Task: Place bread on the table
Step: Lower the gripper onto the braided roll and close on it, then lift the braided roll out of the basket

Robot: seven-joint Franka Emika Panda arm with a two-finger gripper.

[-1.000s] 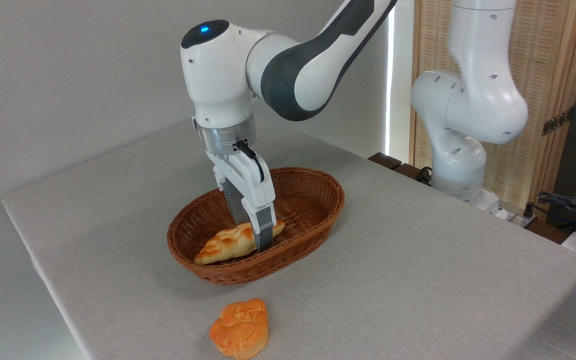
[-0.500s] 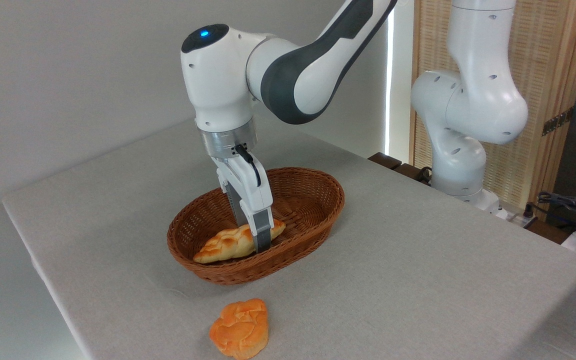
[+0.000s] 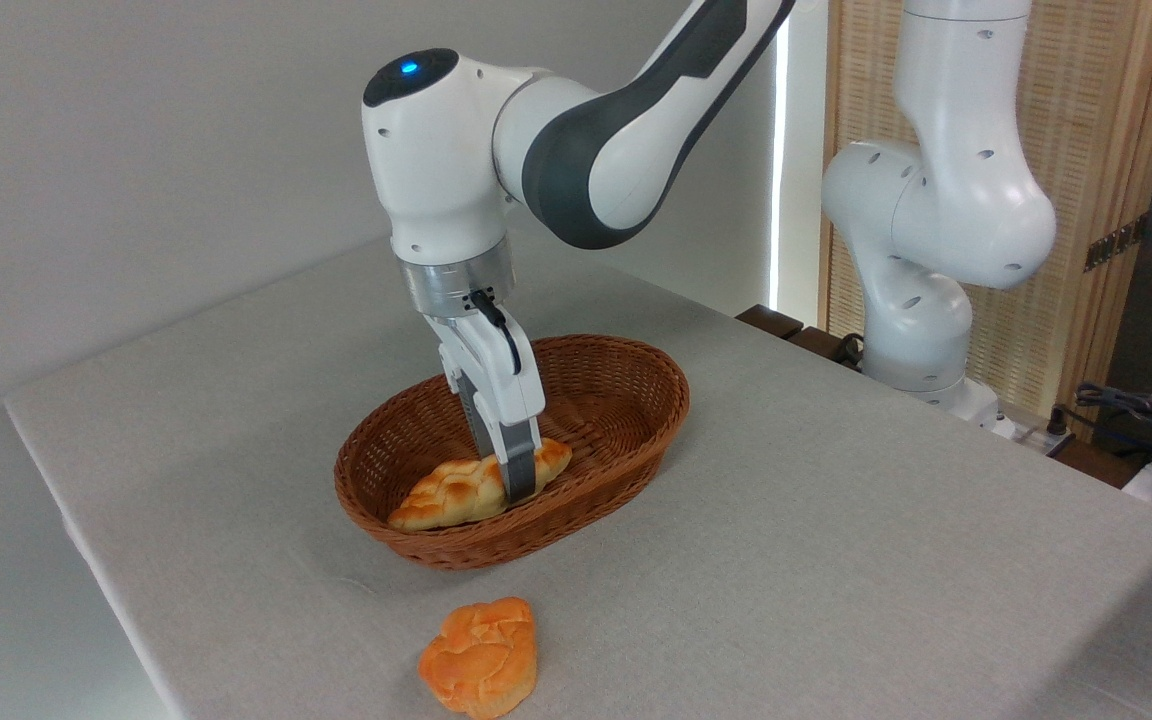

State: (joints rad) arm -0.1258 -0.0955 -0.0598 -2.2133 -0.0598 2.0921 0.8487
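The single fixed camera looks down across a worktop [image 3: 836, 500] covered in light grey cloth, with a plain pale wall behind it and a slatted wooden screen [image 3: 1086, 200] at the right edge. A brown oval wicker basket [image 3: 636, 400] sits near the middle of the cloth, its long axis running from lower left to upper right. Inside it, along the near wall, lies the bread [image 3: 446, 495], a braided loaf of pale cream with golden-brown patches and pointed ends; it is tilted, the right tip higher than the left tip, which sits low against the wickerwork. The white and dark grey arm [image 3: 596, 130] reaches in from the upper right and bends down over the basket, a blue light glowing on its upper joint. Its claw [image 3: 511, 480] points steeply down into the basket and meets the loaf toward the right end. One grey finger [image 3: 518, 465] crosses the front face of the loaf and the other stands behind it, and the claw is still closing across the bread. Whether the loaf is fully clear of the basket floor cannot be told from this angle. On the bare cloth in front of the basket, apart from it, rests a smaller round orange bun [image 3: 481, 655]. The arm's white base [image 3: 921, 300] stands beyond the far right edge of the worktop, with dark cables [image 3: 1136, 410] beside it.
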